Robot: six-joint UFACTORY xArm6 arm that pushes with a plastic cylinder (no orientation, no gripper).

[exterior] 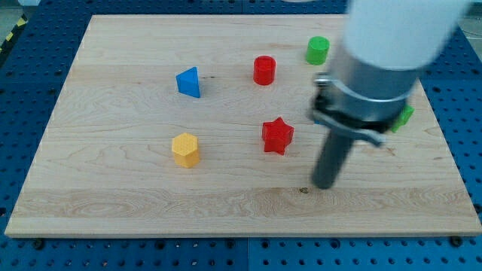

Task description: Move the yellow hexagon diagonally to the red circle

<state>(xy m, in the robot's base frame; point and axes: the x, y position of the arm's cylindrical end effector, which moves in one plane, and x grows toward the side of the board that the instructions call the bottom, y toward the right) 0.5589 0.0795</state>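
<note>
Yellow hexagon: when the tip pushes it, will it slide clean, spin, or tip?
The yellow hexagon looks squat and flat-based, so it likely slides rather than tips. Its flat sides probably make it spin under an off-centre push. My tip is well off to the view's right, beyond the red star.

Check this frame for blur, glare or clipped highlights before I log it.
Camera view: the arm's pale upper housing is blurred and nearly blown out; my tip looks slightly soft; the yellow hexagon, red circle and red star are sharp with faint shadows.
</note>
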